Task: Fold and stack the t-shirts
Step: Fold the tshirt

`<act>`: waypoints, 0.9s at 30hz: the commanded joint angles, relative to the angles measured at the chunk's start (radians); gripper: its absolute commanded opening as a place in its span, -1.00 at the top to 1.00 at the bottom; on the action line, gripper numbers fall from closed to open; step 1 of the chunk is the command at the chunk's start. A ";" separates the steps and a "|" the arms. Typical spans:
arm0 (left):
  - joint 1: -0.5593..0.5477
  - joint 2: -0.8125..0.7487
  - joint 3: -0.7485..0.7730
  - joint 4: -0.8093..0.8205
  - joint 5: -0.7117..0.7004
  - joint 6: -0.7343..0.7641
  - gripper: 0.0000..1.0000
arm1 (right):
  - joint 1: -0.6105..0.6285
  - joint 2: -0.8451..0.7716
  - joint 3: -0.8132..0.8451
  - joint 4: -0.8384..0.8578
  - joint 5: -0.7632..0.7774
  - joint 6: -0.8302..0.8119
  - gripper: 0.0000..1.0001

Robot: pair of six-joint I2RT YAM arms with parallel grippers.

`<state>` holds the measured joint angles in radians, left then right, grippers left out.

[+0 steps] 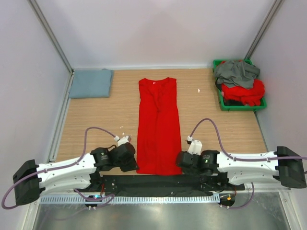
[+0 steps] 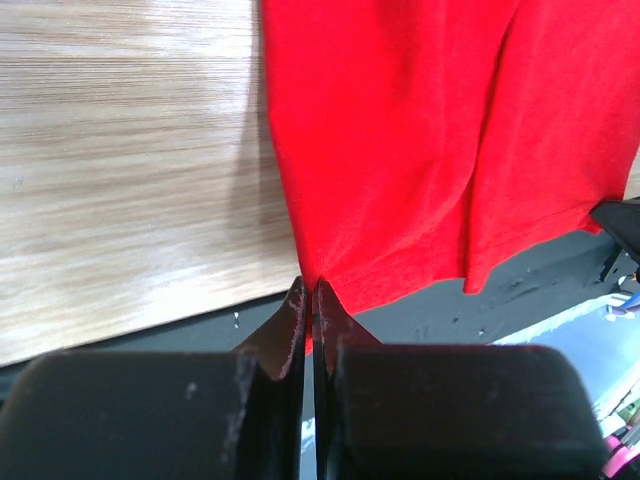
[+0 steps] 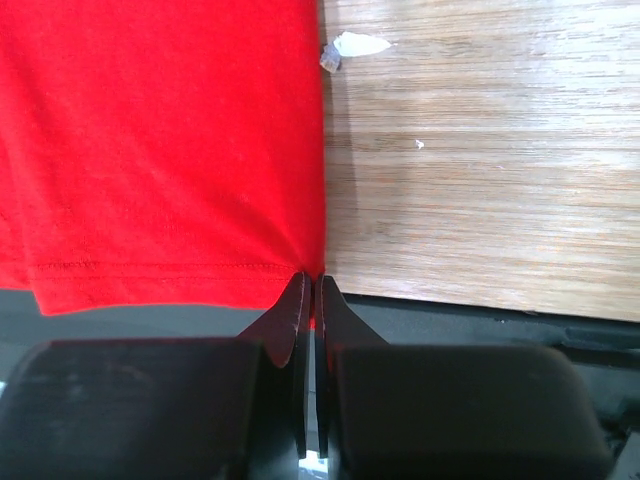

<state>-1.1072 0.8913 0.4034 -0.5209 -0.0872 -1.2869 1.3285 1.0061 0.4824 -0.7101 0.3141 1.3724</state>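
A red t-shirt (image 1: 158,127) lies lengthwise on the table's middle, folded into a long narrow strip, collar at the far end. My left gripper (image 1: 135,165) is shut on its near left hem corner (image 2: 312,285). At the near right hem corner (image 3: 318,272) my right gripper (image 1: 178,160) is shut on the cloth too. Both wrist views show red fabric (image 2: 420,150) (image 3: 160,140) pinched between the black fingertips. A folded blue-grey t-shirt (image 1: 91,83) rests at the far left. More t-shirts, a dark grey one (image 1: 236,73) over red ones (image 1: 247,92), are heaped at the far right.
The heap sits in a green bin (image 1: 221,101) at the far right corner. White walls and metal rails enclose the wooden table (image 1: 96,120). A black strip (image 1: 158,184) runs along the near edge. Small white scraps (image 3: 355,44) lie on the wood.
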 commanded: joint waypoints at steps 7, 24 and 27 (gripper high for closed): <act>0.007 0.064 0.357 -0.269 -0.177 0.105 1.00 | -0.050 0.067 0.335 -0.193 0.226 -0.103 0.98; 0.483 0.604 0.923 -0.291 0.073 0.569 1.00 | -0.650 0.400 0.788 -0.077 0.036 -0.734 0.98; 0.530 0.713 1.015 -0.315 0.081 0.609 1.00 | -0.706 0.482 0.844 -0.058 0.004 -0.777 0.97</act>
<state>-0.6125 1.5368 1.3502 -0.8051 -0.0429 -0.7692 0.6609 1.4361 1.2518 -0.8101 0.3634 0.7044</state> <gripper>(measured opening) 0.006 0.047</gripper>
